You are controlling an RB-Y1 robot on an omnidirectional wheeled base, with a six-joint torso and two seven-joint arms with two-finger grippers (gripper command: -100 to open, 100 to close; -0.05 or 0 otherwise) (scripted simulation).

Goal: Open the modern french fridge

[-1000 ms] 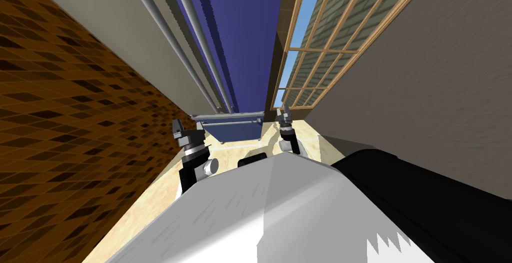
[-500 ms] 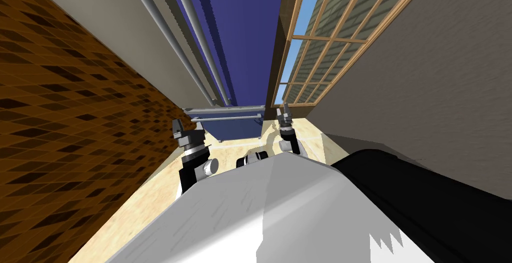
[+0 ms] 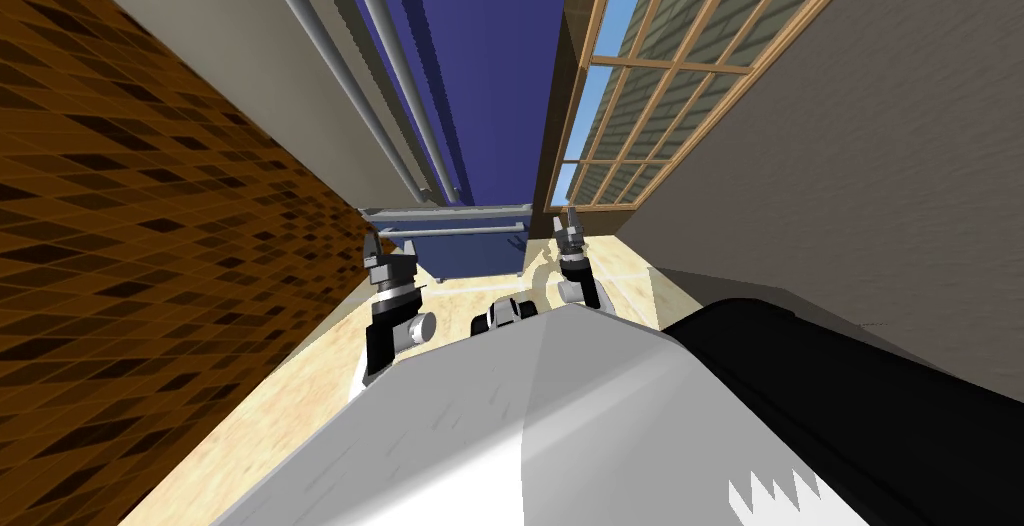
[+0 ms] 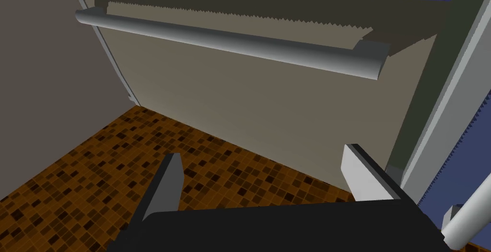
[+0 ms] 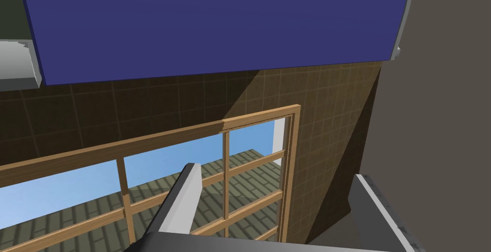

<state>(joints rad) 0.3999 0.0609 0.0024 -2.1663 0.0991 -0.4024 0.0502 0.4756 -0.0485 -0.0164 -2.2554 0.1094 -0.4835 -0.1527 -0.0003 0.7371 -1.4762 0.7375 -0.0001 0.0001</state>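
Left gripper point(image 4: 263, 155): fingers spread, holding nothing; faces the grey bar handle point(image 4: 230, 43) on the fridge point(image 4: 249, 115), not touching.
Right gripper point(image 5: 278, 173): fingers spread, holding nothing.

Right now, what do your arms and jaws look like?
Left arm: black forearm, ribbed grey wrist, round grey knob. Right arm: white link, dark wrist. Each ends in a black box carrying two thin, flat, light grey jaws. No cables or markings visible.

I count one fridge point(image 3: 490, 70) with two long upright handles point(image 3: 300, 0), one crosswise handle point(image 4: 230, 43), one window point(image 5: 168, 165), one left gripper point(image 4: 261, 160) and one right gripper point(image 5: 278, 175), two fingers point(image 4: 163, 182) each.
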